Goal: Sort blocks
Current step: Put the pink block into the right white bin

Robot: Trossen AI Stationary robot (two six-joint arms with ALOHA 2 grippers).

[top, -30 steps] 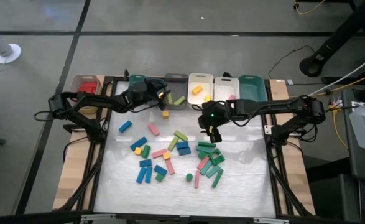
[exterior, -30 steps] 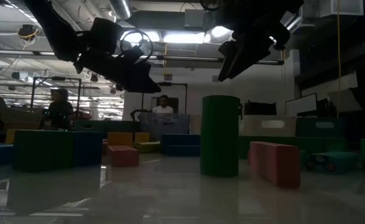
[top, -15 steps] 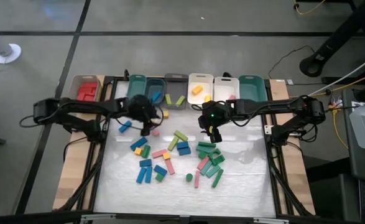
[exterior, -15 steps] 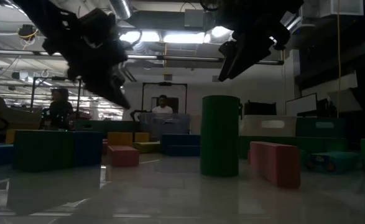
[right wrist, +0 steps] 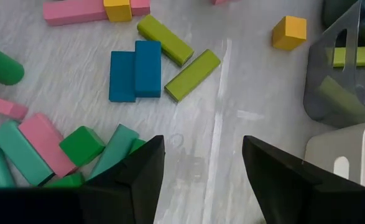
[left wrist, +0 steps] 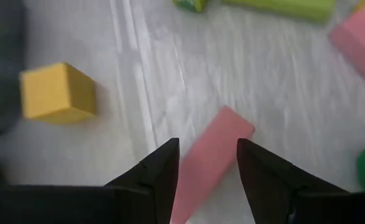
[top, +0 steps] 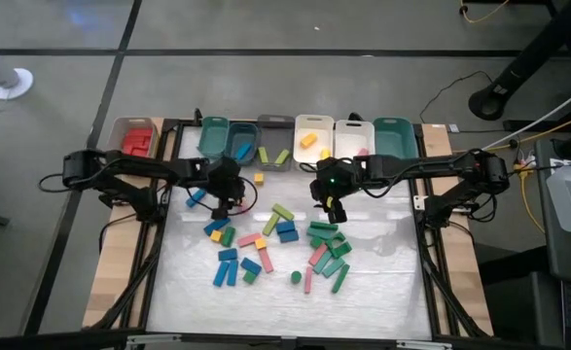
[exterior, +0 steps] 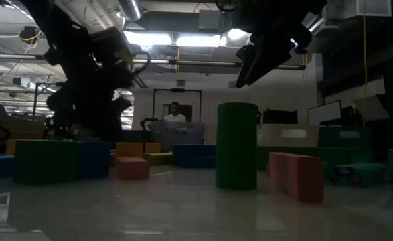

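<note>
- Pink block [left wrist: 208, 152]: short rigid bar, solid pink, lying flat on the tabletop [left wrist: 294, 112] between the left gripper [left wrist: 207, 163] fingers. Judged light, stiff, smooth-sided; best gripped across its narrow width near the middle.
- Left gripper fingers: parted, straddling the bar, not yet clamped on it.
- Yellow cube [left wrist: 58, 91]: near, apart from the bar.
- Remaining blocks [top: 266, 243]: scattered mid-tabletop, before the bins [top: 229, 135].
- Right gripper [top: 332, 209]: fingers open, holding nothing, above the green cluster [top: 327, 236].

Left pincer [top: 224, 205] low over scattered blocks [top: 275, 243] on white surface [top: 382, 282]; right pincer [top: 334, 209] hovers beside green cluster.
</note>
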